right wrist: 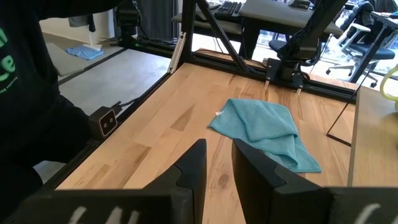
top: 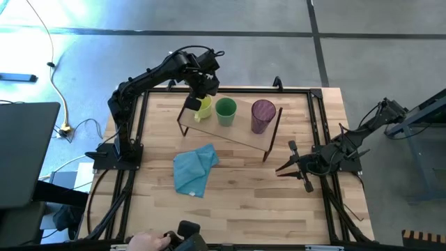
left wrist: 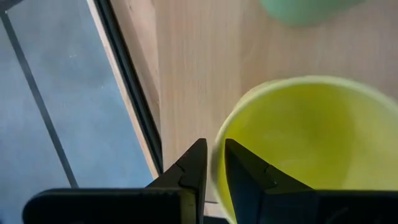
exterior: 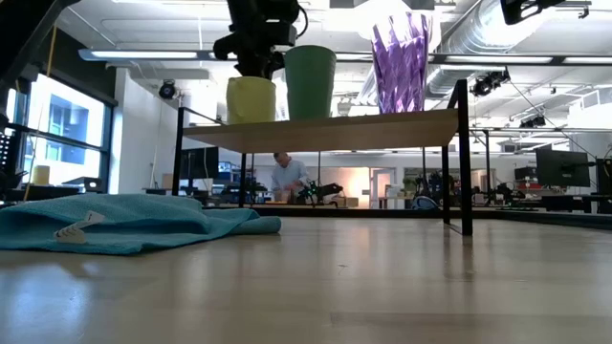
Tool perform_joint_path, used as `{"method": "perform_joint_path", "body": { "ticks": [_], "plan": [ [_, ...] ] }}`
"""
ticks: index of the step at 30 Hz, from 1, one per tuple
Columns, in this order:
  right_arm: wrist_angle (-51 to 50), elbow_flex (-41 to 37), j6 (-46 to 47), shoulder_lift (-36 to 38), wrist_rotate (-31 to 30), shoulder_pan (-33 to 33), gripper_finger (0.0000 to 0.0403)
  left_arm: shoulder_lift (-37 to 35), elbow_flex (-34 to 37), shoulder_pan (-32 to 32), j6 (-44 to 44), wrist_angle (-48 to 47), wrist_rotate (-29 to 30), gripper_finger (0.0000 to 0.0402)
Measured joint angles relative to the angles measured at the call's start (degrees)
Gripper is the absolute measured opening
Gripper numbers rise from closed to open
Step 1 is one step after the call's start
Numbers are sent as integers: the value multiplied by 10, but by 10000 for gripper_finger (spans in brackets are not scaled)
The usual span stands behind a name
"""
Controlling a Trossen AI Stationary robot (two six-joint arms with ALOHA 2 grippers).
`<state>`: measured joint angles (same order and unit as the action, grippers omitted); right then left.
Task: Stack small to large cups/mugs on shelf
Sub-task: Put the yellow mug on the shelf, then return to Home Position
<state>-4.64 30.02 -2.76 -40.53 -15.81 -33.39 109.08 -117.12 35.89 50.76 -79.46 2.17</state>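
Observation:
A short yellow mug (top: 203, 107) stands on its base at the left end of the light-wood shelf (top: 233, 132). A green cup (top: 226, 111) stands next to it and a purple tumbler (top: 263, 116) further right, all upright in a row. In the low view the mug (exterior: 251, 99), the cup (exterior: 310, 81) and the tumbler (exterior: 400, 62) stand on the shelf board (exterior: 335, 130). My left gripper (left wrist: 214, 155) is above the mug (left wrist: 298, 143), shut on its rim. My right gripper (top: 280, 171) waits shut and empty near the table's right edge. My left gripper has the yellow mug's rim (left wrist: 221, 127) between its two fingers, on the side facing the table's far edge. One finger (left wrist: 245, 174) is inside the mug and one (left wrist: 194, 168) outside. The fingers come from above, pointing down. The mug stands upright on the shelf.
A light blue cloth (top: 195, 167) lies crumpled on the tabletop in front of the shelf. The shelf's thin dark legs (exterior: 465, 158) stand on the table. A person's hand (top: 150, 241) shows at the table's near edge, and a dark sleeve (right wrist: 37, 93) in the right wrist view.

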Motion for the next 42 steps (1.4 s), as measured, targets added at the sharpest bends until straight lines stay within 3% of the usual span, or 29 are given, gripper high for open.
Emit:
{"method": "perform_joint_path", "body": {
  "ticks": [16,31,39,42],
  "plan": [
    [-4,0,0,0,13,0,67,-3,-3,-3,-18,-5,15,47],
    [-4,0,4,0,23,0,67,-3,-80,-24,-42,-31,21,47],
    [-4,0,9,0,26,0,67,-2,-175,-47,-148,-46,133,47],
    [-3,0,11,0,25,0,67,-28,-167,-60,-197,-24,168,47]
  ]
}}
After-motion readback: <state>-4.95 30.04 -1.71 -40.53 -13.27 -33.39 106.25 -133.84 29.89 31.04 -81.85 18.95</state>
